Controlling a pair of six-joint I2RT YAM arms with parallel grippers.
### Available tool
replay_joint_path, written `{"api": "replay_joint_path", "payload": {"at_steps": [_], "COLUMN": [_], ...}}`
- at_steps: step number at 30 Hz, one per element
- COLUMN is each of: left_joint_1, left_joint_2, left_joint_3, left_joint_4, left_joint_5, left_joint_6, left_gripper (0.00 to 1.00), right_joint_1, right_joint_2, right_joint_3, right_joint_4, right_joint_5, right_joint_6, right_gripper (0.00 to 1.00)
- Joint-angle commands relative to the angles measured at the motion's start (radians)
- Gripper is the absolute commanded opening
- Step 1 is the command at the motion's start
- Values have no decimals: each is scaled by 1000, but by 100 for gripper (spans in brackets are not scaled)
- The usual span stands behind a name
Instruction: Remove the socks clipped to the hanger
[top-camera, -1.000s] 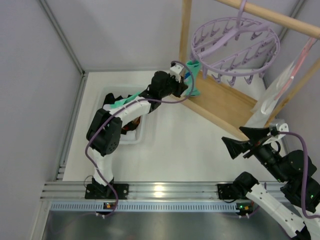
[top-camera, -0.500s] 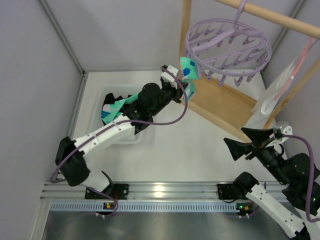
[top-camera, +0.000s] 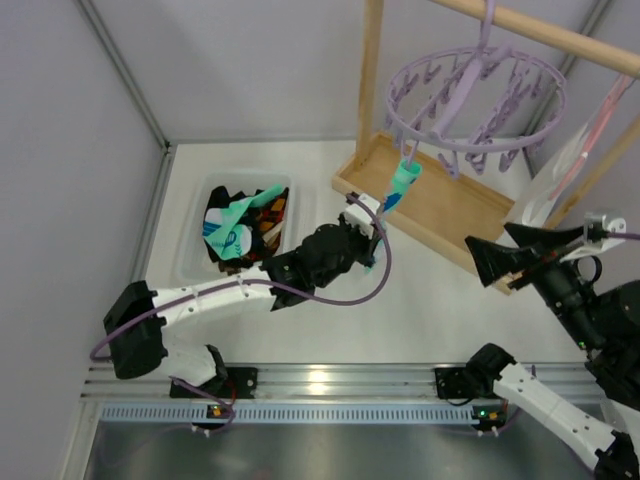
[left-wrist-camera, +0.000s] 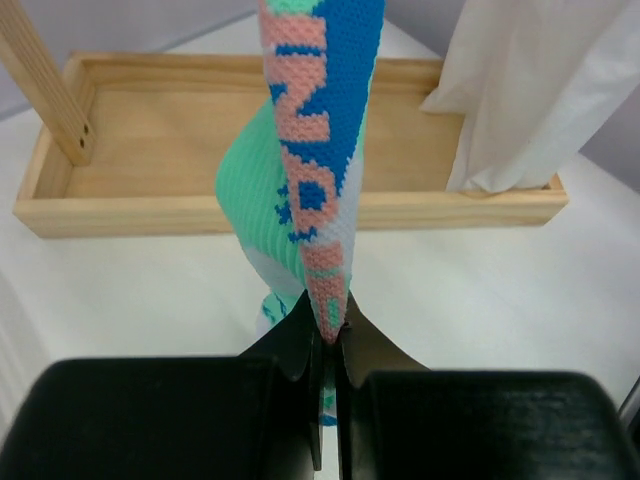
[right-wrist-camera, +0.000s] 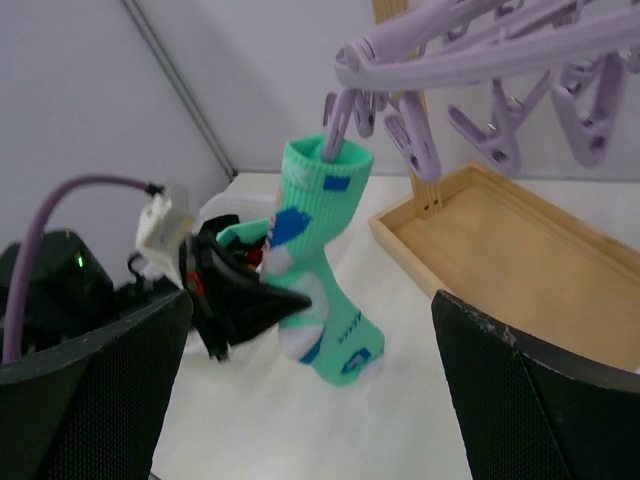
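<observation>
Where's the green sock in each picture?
Top view: the sock hangs just above the middle.
Left wrist view: it fills the top middle, pinched by the left gripper.
Right wrist view: it hangs in the middle, clipped to the purple hanger.
Shared landmark: the wooden tray behind it.

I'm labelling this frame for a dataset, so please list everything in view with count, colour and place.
hanging sock: one, mint-teal with blue and pink pattern, clipped under the hanger
hanger: one, lavender, hooked on the rack's top bar
wooden rack: one, tan, far right of table
bin: one, white, left of rack
binned socks: several, teal, black, orange, in bin
white sheet: one, hanging at rack's right
table: one, white
left gripper: black, shut on hanging sock's lower end
right gripper: black, open, empty
</observation>
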Motion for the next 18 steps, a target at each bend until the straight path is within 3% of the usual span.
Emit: {"api": "replay_joint_path", "payload": {"at_steps": [1, 7, 11, 15, 18], "left_joint_1": [-94, -210, -269, -306, -319], "left_joint_2": [83, 285, 414, 531, 571], "left_joint_3": [50, 217, 340, 443, 500], "left_joint_4": [23, 24, 24, 24, 24], "left_joint_5": [-140, -385, -569, -631, -616], "left_joint_6": [-5, 23, 61, 81, 81], "left_gripper": [0, 0, 0, 0, 0], "right_joint_1": [-4, -4, -4, -3, -1], "right_joint_2": [193, 489, 633, 770, 798], "right_joint_3": [141, 405, 550, 645, 647], "right_joint_4": [1, -105, -206, -309, -316], "right_joint_5": [59, 207, 302, 384, 424], "right_joint_6": [-8, -56, -88, -120, -129], "right_gripper": [99, 99, 88, 76, 74]}}
